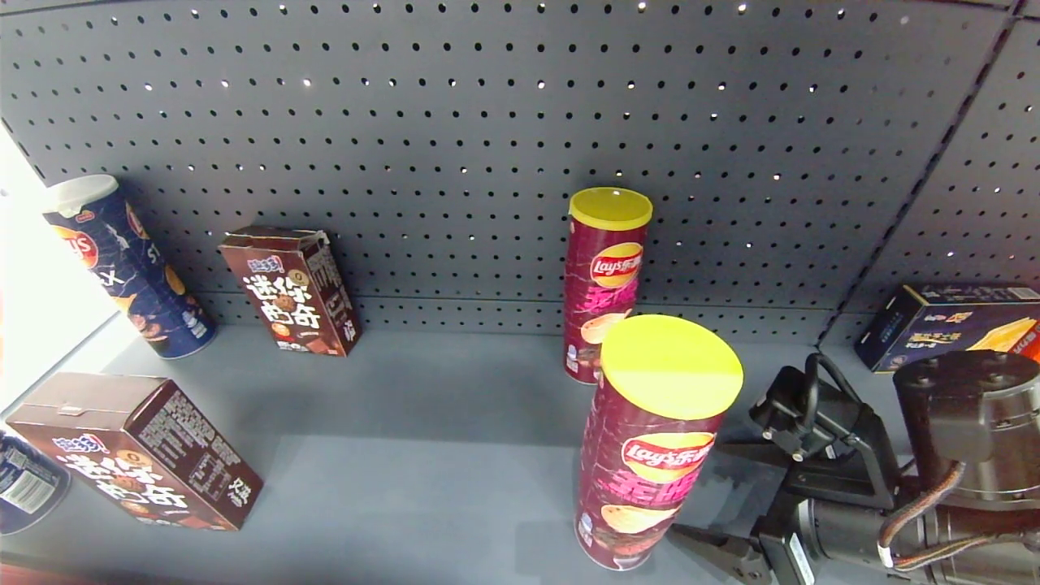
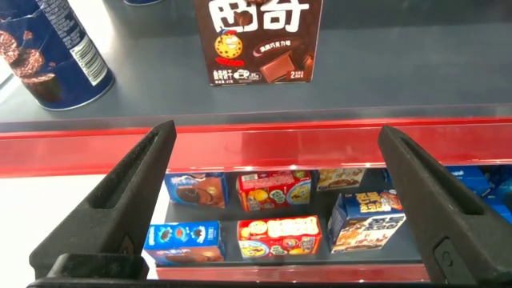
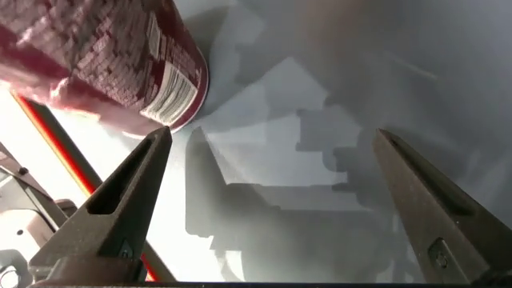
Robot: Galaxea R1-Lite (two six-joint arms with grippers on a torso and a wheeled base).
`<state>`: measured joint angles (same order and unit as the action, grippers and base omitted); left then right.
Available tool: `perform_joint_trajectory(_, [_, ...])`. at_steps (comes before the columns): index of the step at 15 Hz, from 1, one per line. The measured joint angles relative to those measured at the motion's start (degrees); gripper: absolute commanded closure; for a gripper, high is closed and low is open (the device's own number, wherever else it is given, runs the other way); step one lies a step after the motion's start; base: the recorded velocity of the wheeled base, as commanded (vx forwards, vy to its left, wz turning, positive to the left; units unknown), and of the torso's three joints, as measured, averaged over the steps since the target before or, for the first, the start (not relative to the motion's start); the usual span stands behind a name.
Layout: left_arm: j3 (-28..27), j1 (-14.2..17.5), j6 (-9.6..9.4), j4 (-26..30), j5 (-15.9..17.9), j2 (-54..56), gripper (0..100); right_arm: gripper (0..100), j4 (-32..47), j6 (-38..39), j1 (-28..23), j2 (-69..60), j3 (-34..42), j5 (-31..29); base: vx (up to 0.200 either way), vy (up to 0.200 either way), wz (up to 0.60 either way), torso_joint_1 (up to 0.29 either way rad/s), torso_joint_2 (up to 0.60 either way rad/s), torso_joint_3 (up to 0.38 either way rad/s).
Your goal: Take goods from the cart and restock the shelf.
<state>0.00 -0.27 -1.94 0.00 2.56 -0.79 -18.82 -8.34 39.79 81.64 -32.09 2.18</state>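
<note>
Head view: grey shelf deck (image 1: 422, 487), perforated back panel (image 1: 487, 122). Front chip can (image 1: 650, 455) stands upright with a yellow lid. Second chip can (image 1: 605, 284) is just behind it, at the panel. Rear brown box (image 1: 296, 288), front brown box (image 1: 138, 451) and blue can (image 1: 126, 268) sit well left of the front chip can. Blue box (image 1: 951, 325) is off to its right, cut by the frame edge.

Left wrist view: left gripper (image 2: 276, 130) is wide open and empty, facing a red shelf rail (image 2: 256, 144). Small packs (image 2: 272, 216) on the level below are partly hidden by the fingers.

Right wrist view: right gripper (image 3: 272, 134) is wide open with nothing between the fingers. The front chip can's base is just beside one fingertip; can't tell whether they touch.
</note>
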Motion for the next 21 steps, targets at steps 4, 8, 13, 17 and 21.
perform_joint_trajectory(4, [0.0,0.0,0.02,0.0,0.0,0.0,0,0,0.0,0.0,0.1,-0.4,0.1,0.0,0.0,0.0,0.0,0.0,0.0,0.0])
perform_joint_trajectory(8, [0.0,0.0,0.09,0.0,0.0,0.0,0,0,0.0,-0.2,0.8,-0.1,-0.8,0.0,0.0,0.0,0.0,0.0,0.0,0.0])
perform_joint_trajectory(13, [0.0,0.0,0.09,0.0,0.0,0.0,0,0,0.0,-0.3,1.1,1.2,-1.8,0.0,0.0,0.0,0.0,0.0,0.0,0.0])
perform_joint_trajectory(17, [0.0,0.0,0.11,0.0,0.0,0.0,0,0,0.0,-0.2,0.9,1.0,-1.2,-0.1,0.0,0.0,0.0,0.0,0.0,0.0])
perform_joint_trajectory(21, [0.0,0.0,0.11,0.0,0.0,0.0,0,0,-0.8,0.0,-1.5,-1.8,-1.2,-0.1,0.0,0.0,0.0,0.0,0.0,0.0])
